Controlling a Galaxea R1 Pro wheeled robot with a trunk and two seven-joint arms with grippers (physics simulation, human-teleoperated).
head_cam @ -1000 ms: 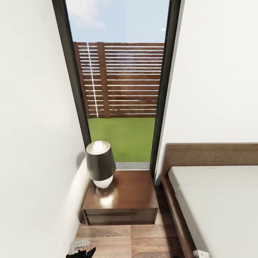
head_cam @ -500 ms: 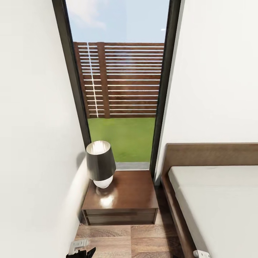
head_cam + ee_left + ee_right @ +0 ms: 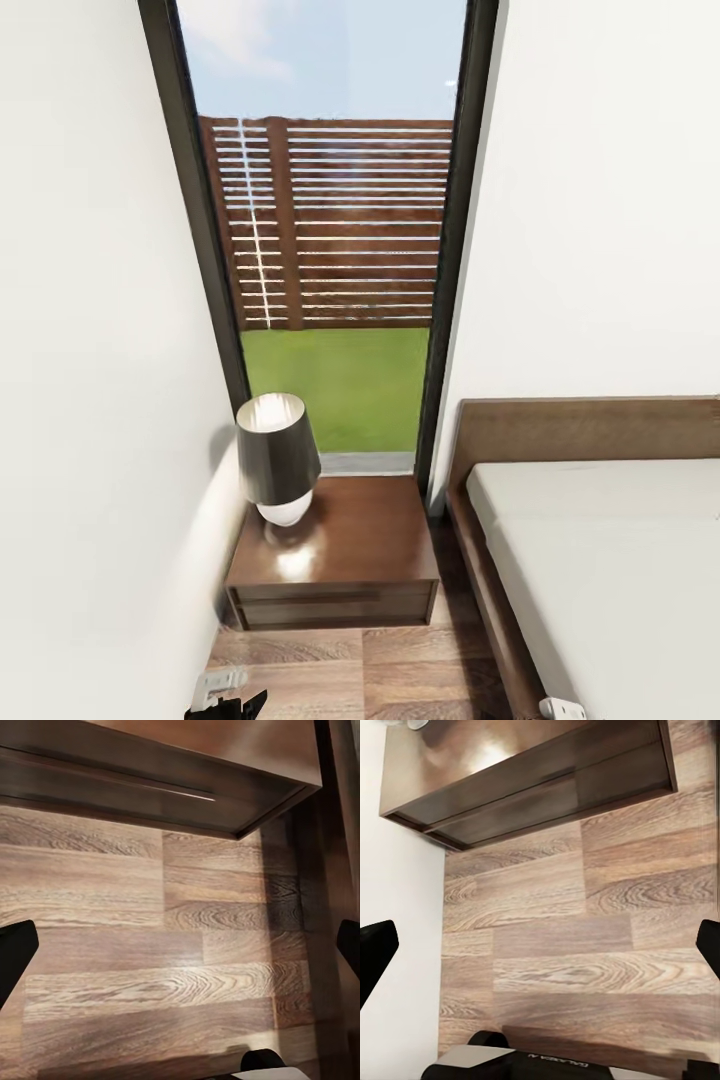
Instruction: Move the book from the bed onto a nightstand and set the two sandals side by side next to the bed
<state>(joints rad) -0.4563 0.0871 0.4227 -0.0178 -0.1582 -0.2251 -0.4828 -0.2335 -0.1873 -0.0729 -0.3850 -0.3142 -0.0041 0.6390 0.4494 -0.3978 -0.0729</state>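
A low dark-brown nightstand (image 3: 340, 555) stands in the corner under a tall window, its drawer front facing me. The bed (image 3: 600, 570), with its brown frame and pale mattress, runs along the right. My left gripper (image 3: 180, 952) hangs open over bare floor planks just in front of the nightstand's drawer front (image 3: 150, 780), with nothing between its black fingers (image 3: 13, 954). The right gripper (image 3: 540, 945) is open too, above the floor before the same nightstand (image 3: 532, 784). The book and the two sandals are out of view.
A lamp (image 3: 277, 455) with a dark shade occupies the left half of the nightstand top. A white wall (image 3: 90, 400) closes the left side, and a narrow strip of wood floor (image 3: 400, 670) runs between it and the bed frame.
The room in the head picture has slid a few pixels to the left, so the camera moved slightly. Nightstand, lamp and bed keep their places relative to each other.
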